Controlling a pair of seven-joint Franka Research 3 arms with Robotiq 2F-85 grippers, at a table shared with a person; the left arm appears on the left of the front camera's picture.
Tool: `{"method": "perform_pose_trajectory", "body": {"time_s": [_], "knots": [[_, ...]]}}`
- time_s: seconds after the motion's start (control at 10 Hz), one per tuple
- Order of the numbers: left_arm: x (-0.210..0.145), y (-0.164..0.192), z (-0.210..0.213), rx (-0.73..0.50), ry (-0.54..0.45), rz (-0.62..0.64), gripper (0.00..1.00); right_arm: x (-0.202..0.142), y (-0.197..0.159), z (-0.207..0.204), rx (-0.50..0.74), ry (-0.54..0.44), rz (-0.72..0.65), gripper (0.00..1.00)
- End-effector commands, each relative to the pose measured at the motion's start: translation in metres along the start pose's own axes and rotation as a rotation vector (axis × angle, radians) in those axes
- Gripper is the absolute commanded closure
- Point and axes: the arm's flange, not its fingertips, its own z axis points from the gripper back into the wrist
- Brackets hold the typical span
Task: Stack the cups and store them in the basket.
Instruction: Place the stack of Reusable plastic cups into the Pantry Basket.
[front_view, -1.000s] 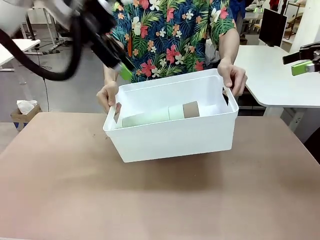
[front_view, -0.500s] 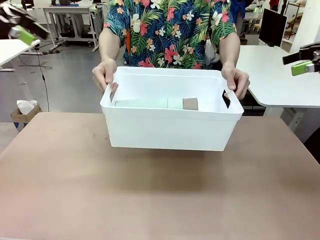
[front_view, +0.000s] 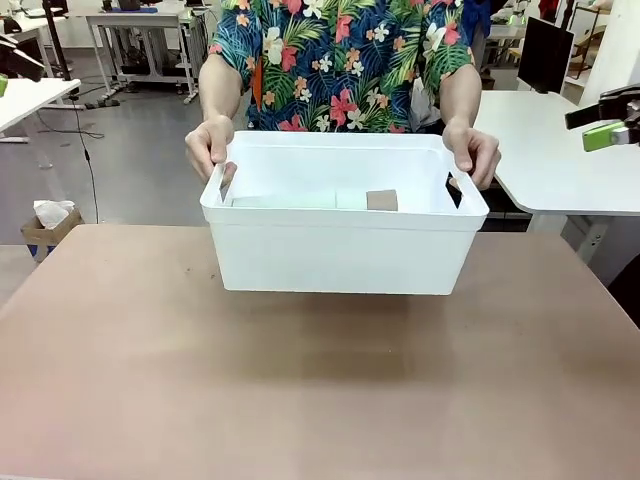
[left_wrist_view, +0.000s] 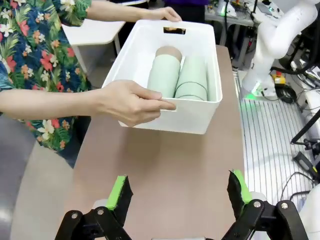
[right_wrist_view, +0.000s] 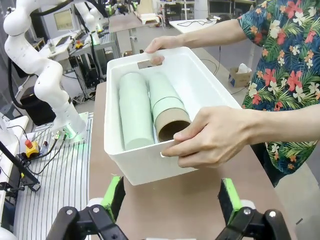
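Cups (right_wrist_view: 150, 107) lie on their sides in two nested stacks inside the white basket (front_view: 340, 255), which a person in a flowered shirt holds by both end handles, lifted just clear of the brown table (front_view: 300, 400) at its far side. We see one all-mint stack (left_wrist_view: 164, 75) and, beside it, a second stack whose tan-brown cup (right_wrist_view: 172, 124) mouth faces one end wall. One hand (front_view: 210, 148) grips the left handle, the other hand (front_view: 470, 152) the right.

Our left gripper (left_wrist_view: 177, 192) hangs well back over the near table, its green-padded jaws spread wide and holding nothing. Our right gripper (right_wrist_view: 170, 197) also stands apart and empty, off to the right of the basket.

We judge the storing done. The cups look light, stiff and smooth-walled, likely to roll or slide if the basket tilts; a stack is best taken across its middle. The basket seems rigid thin plastic, easiest held at the cut-out handles or the rolled rim.
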Motion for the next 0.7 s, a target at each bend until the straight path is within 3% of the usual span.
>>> {"method": "perform_pose_trajectory", "body": {"time_s": [0.0,0.6], "knots": [[0.0081,0.0000,-0.0049,-0.005,0.012,0.005,0.00,0.0049,0.0002,-0.0003,0.001,-0.028,0.000,0.00],[0.0081,0.0000,-0.0049,-0.005,0.012,0.005,0.00,0.0049,0.0002,-0.0003,0.001,-0.028,0.000,0.00]]}}
